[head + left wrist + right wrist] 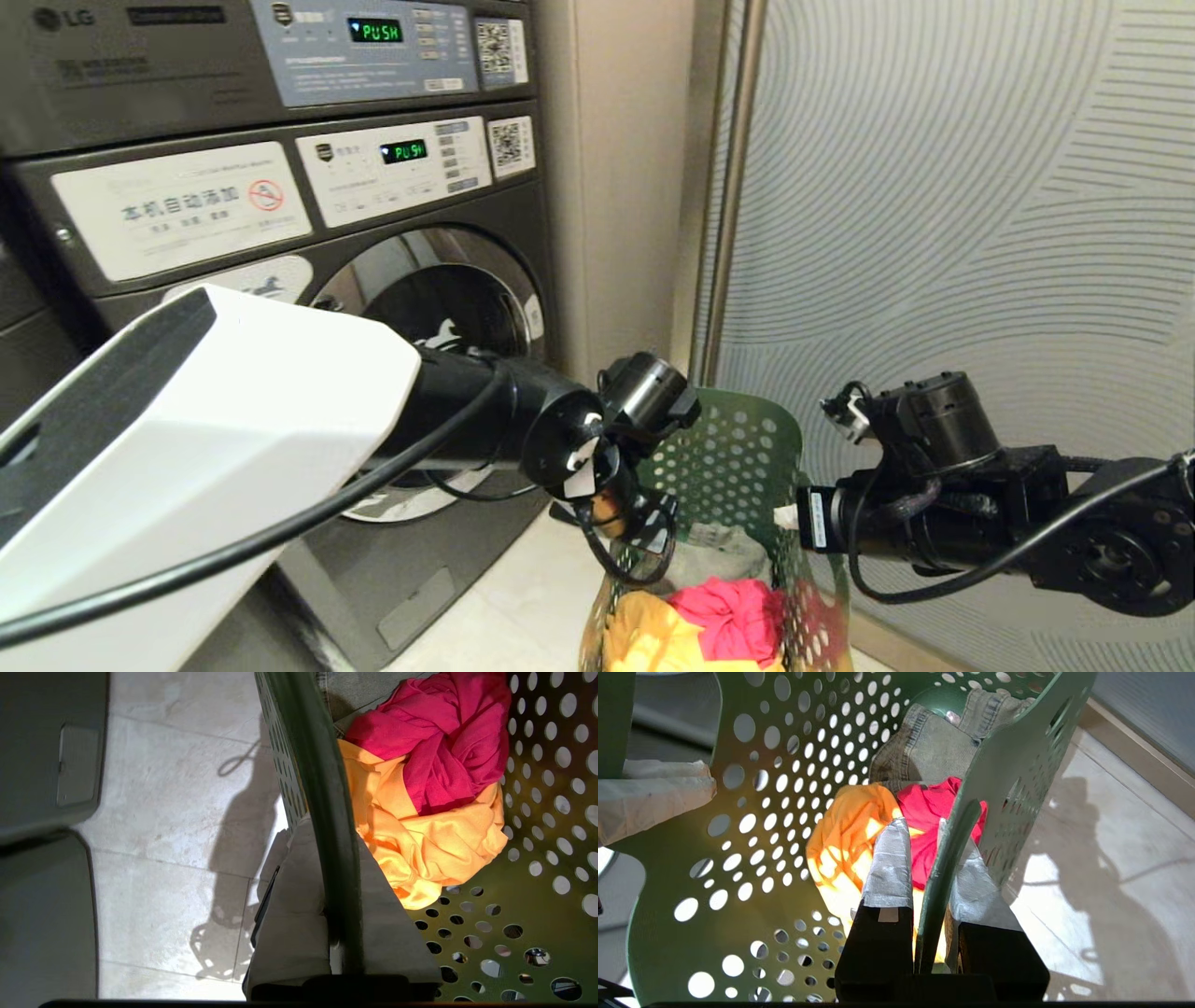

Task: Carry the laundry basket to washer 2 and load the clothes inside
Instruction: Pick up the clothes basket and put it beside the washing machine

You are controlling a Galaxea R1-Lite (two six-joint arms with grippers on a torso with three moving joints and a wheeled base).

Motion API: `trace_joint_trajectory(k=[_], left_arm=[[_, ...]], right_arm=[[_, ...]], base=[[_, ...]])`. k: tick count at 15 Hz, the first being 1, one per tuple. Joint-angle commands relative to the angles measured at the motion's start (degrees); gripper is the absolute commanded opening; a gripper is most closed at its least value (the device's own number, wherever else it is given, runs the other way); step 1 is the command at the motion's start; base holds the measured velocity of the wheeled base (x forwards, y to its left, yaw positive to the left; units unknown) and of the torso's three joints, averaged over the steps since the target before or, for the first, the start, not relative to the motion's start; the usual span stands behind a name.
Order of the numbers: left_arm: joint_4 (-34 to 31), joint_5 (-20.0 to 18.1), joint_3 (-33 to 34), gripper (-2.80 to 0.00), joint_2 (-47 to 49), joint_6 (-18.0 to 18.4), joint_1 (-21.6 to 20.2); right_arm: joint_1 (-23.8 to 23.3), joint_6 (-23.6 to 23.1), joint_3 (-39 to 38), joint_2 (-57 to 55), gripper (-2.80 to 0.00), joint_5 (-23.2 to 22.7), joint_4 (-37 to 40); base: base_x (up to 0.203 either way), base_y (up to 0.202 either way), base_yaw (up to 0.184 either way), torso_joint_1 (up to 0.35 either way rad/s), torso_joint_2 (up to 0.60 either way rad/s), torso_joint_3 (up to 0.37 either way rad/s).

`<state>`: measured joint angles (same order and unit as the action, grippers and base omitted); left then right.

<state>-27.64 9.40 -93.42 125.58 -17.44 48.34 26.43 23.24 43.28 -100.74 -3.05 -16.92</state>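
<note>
The dark green perforated laundry basket (738, 467) hangs between my two arms, low and right of a dark grey front-load washer (439, 317) whose number I cannot read. My left gripper (332, 835) is shut on the basket's near-left rim (322, 779), one finger on each side of the wall. On the opposite rim (943, 868) my right gripper (922, 830) is shut the same way. Inside lie the clothes: a yellow garment (434, 844), a pink-red one (444, 742) on top of it, and a grey denim one (934, 746) behind.
A second machine (373, 47) is stacked above the washer, both displays reading PUSH. A beige pillar (625, 187) and a ribbed wall panel (980, 233) stand to the right. Pale floor tiles (177, 812) lie between washer and basket.
</note>
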Motion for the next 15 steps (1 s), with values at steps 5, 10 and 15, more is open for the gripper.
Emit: trace_joint_trajectory(k=[5,10,15], left_arm=[[-0.14,0.09,-0.1,-2.8,0.02,-0.13,0.0],[-0.14,0.27,-0.1,-2.8,-0.16,-0.13,0.12],[-0.23,0.45,-0.01,-2.8,-0.15,-0.13,0.36]], right_arm=[[-0.02,0.23,-0.2,0.28,-2.8,0.06,-0.13],[0.03,0.23,-0.33,0.66,-2.8,0.04,-0.13],[0.03,0.32,-0.56,0.74,-2.8,-0.03,-0.13]], base=[[0.002,-0.009,0.173,0.003,0.0,0.003],[0.001,-0.01,0.176,0.002,0.0,0.003],[0.001,-0.009,0.176,0.003,0.0,0.002]])
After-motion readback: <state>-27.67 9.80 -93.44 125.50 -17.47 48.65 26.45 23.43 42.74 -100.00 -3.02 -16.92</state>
